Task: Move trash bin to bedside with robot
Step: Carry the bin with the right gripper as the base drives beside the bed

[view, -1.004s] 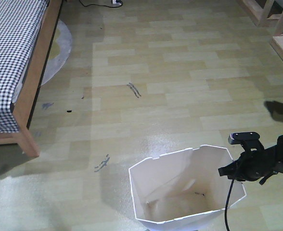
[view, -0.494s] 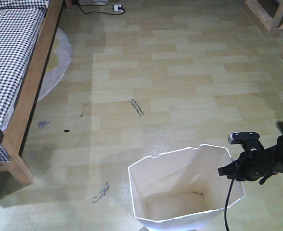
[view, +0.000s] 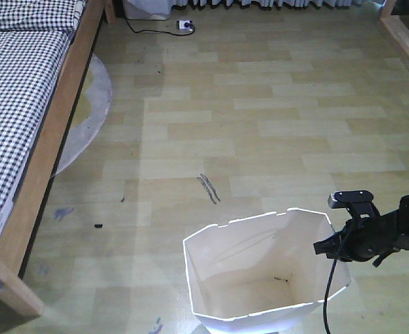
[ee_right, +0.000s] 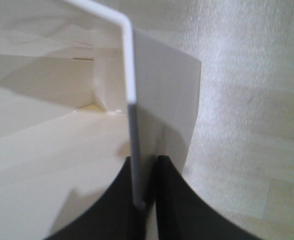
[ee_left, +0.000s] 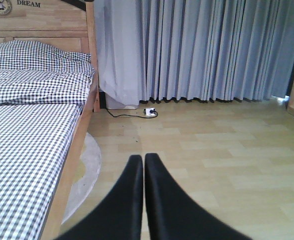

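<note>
pale plank floor (view: 274,139) ran up the frame — right claw (ee_right: 146,165) clamped the trash bin (view: 246,264) rim at lower right; left claw (ee_left: 143,159) closed, tips touching.

Grey curtains (ee_left: 212,50), pwr strip (view: 185,26) w/ cable (view: 145,30), round rug (view: 97,97), scuffed floor (view: 295,139).

Was a bedroom, home setting. Bed (ee_left: 32,130) had a wooden frame and checked gingham bedding, pillows (ee_left: 32,55) at its head, and a headboard (ee_left: 37,20) lettered "DREAM". Floor-length grey curtains (ee_left: 202,50) hung along the wall past the bed's head end. Wood-look plank floor (view: 260,125), round pale rug (view: 100,90) partly under the bed's side, power strip (view: 186,26) near the bed's head corner.
</note>
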`<state>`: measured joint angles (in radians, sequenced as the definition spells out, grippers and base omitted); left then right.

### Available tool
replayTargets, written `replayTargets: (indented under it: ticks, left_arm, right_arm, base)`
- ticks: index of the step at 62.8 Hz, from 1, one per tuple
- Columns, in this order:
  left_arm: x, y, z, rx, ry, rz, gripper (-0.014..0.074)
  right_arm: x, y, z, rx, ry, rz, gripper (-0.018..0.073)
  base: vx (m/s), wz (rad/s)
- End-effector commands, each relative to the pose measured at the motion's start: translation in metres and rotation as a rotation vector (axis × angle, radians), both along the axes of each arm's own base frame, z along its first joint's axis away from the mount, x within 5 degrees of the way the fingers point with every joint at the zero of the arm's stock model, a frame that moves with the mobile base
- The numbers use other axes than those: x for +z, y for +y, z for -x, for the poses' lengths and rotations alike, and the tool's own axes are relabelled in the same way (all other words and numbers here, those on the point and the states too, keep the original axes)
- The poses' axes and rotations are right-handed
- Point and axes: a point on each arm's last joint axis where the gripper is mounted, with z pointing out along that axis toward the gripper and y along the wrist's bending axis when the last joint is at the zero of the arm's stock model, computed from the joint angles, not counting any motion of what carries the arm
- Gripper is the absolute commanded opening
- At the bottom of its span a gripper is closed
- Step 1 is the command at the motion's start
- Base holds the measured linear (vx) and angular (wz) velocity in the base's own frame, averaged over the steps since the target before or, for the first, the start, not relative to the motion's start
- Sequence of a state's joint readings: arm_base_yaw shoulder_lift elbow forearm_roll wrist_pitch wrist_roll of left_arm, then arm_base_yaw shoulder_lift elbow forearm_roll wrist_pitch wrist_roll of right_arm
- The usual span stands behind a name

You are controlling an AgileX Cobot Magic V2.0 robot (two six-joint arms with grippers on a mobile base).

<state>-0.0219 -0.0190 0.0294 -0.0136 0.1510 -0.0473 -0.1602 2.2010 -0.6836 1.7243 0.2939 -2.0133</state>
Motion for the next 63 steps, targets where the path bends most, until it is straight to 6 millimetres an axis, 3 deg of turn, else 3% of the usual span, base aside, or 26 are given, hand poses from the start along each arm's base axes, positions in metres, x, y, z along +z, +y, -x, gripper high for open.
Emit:
replayTargets:
  ticks: [1,63]
  left_arm:
    - [-0.0017,-0.0003,-0.0006,-0.004,-0.060,0.014,-0.0006]
    - [-0.0017,-0.0003,-0.0006,-0.004,-0.060,0.014,-0.0006]
  right_arm:
    - [0.0238,0.0083,-0.0162,-0.037,-0.124,-0.138,-0.0006]
    - [0.0238,0.0083,-0.0162,-0.037,-0.124,-0.138,-0.0006]
  base:
    - [0.42,0.02]
    - [0.43,0.01]
